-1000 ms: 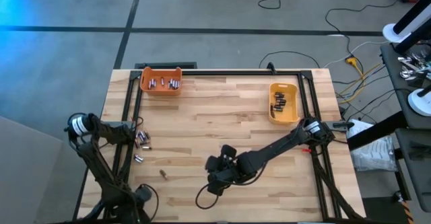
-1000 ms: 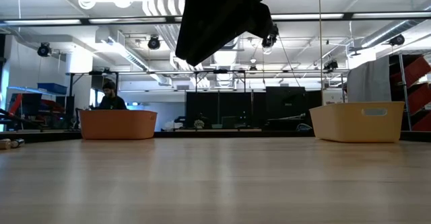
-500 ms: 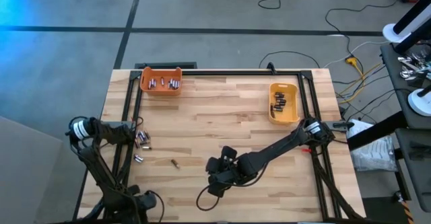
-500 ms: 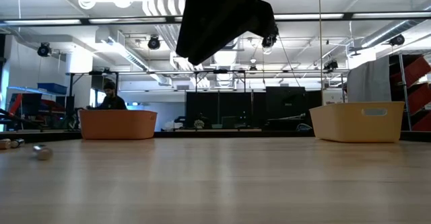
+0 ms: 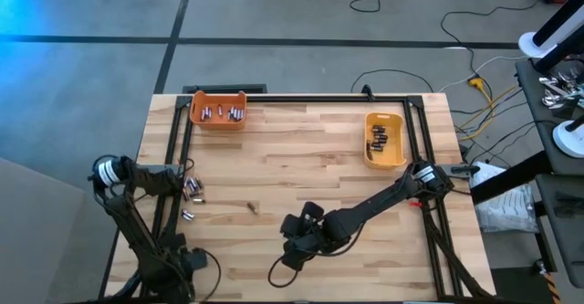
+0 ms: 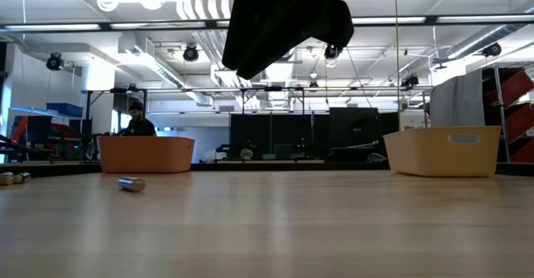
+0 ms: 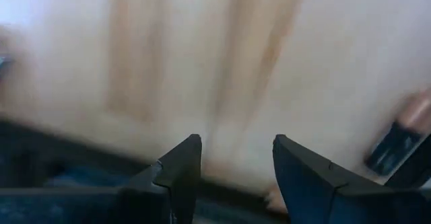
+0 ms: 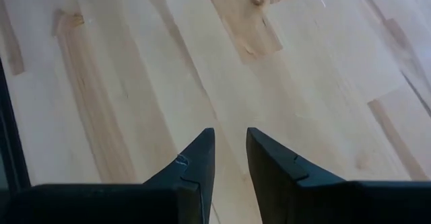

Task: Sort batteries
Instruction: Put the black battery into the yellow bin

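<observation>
The right gripper (image 5: 294, 249) hangs above the worktop's (image 5: 301, 149) near middle, fingers (image 8: 195, 163) slightly parted, holding nothing. One loose battery (image 5: 253, 208) lies on the bare wood just beyond it. The left gripper (image 7: 232, 177) sits at the near left corner, partly open and empty. More batteries (image 5: 191, 191) cluster at the left edge; others lie in the orange bin (image 5: 218, 110) and yellow bin (image 5: 384, 141).
</observation>
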Available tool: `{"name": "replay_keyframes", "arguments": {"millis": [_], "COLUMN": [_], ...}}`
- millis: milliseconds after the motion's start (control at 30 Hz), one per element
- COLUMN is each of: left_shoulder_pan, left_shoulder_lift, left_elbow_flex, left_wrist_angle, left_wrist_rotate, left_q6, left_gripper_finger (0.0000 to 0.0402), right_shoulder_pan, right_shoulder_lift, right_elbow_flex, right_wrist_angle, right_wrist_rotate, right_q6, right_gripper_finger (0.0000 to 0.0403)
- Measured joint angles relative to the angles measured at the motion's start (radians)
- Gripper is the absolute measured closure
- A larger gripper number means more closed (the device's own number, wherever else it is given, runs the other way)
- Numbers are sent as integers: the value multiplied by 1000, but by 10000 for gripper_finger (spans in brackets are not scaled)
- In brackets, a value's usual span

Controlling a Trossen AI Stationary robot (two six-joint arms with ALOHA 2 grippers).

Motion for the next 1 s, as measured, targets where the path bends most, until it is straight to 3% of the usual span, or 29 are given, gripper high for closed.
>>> {"name": "replay_keyframes", "arguments": {"millis": [100, 267, 367, 733, 1000], "left_shoulder_pan": [0, -13, -16, -7, 27], "left_shoulder_lift": [-68, -118, -103, -7, 1], "left_elbow_flex": [0, 1, -3, -15, -26], "left_wrist_angle": [-33, 89, 155, 143, 3], "left_wrist_rotate": [-31, -74, -70, -66, -95], "left_q6": [-9, -12, 21, 133, 176], "left_gripper_finger": [238, 238, 238, 238, 238], "right_shoulder_pan": [7, 9, 8, 17, 28], "right_shoulder_lift": [0, 0, 0, 0, 0], "right_elbow_flex": [0, 0, 0, 0, 0], "right_wrist_angle": [0, 1, 1, 2, 5], "right_wrist_rotate": [3, 6, 7, 14, 14], "right_q6": [18, 36, 44, 152, 181], "right_gripper_finger": [330, 325, 318, 317, 333]}}
